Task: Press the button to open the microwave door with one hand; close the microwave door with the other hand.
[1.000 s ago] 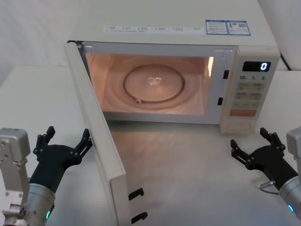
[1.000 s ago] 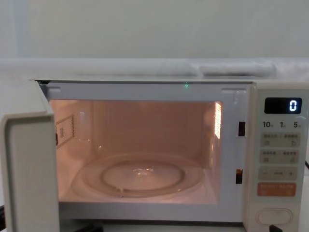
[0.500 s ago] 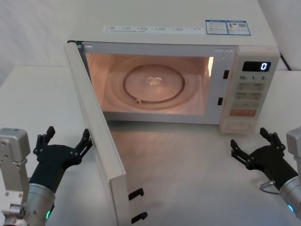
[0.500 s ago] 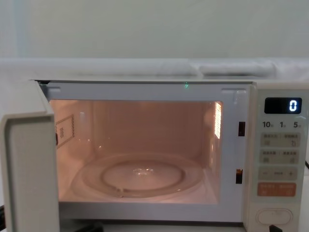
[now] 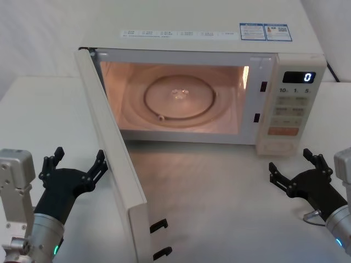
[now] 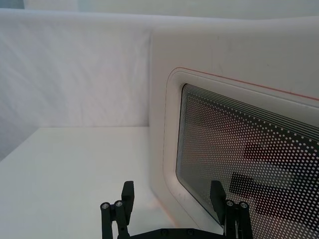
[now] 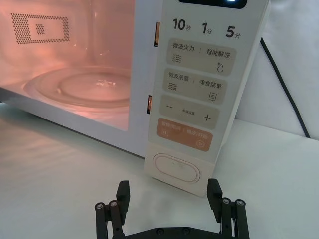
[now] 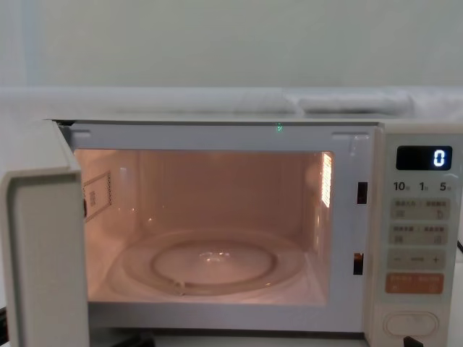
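- While both pairs of jaws stand apart and grip nothing, my left gripper (image 5: 75,165) hovers low over the table (image 5: 219,186) at about 8 o'clock in the head view, its ridged black fingers (image 6: 127,195) spread just beside the outer face of the microwave door (image 5: 112,159).
- At about 4 o'clock my right gripper (image 5: 293,167) hangs with fingers (image 7: 122,194) wide, pointed at the keypad panel (image 7: 199,94) and near it but apart.
- Straight ahead of the right gripper sits the button (image 7: 176,169), a cream pill with a raised oval rim, its long axis level, at the panel's foot under the orange key (image 7: 183,136).
- Swung wide open on its left hinge, the door stands upright, its free edge pointing toward me at 6 o'clock, long axis running from the oven front out to me; two black latch hooks (image 5: 159,239) jut from that edge.
- From the left wrist, the door is smooth cream plastic around a dark dotted window (image 6: 249,164) with rounded corners and a thin pink outline.
- Beyond, the lit cavity (image 8: 210,217) glows pinkish around a round glass turntable (image 5: 179,97), and the display (image 8: 424,157) reads 0.
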